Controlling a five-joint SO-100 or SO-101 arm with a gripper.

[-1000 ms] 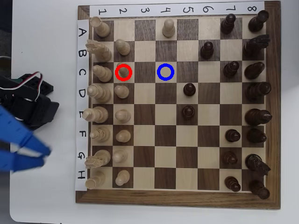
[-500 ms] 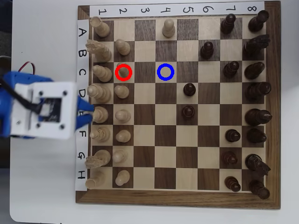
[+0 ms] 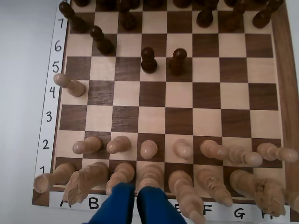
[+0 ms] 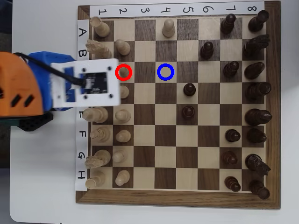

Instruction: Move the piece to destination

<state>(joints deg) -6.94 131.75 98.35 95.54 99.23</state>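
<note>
- In the wrist view the gripper (image 3: pixel 136 188) comes in from the near edge, and its two blue fingers (image 3: pixel 114 205) stand side by side.
- The fingers are drawn almost together, with only a thin slit between them and nothing in it.
- They hold no piece. Their tips sit over the near row of pale pieces, near the pale piece (image 3: pixel 149 175) just beyond them; I cannot tell whether they touch it.
- The piece (image 3: pixel 118 144) stands upright in the second row, a little beyond and to the left of the fingertips and clear of them.
- In the overhead view the piece (image 4: pixel 124 72) sits inside the red ring (image 4: pixel 124 66), just right of the arm's white camera board (image 4: pixel 86 84); the board hides the fingers.
- The destination (image 4: pixel 166 64), a pale square marked with a blue ring, lies two squares right of the piece in the same row and is bare.
- The chessboard (image 4: pixel 177 198) lies flat on the white table (image 4: pixel 42 186).
</note>
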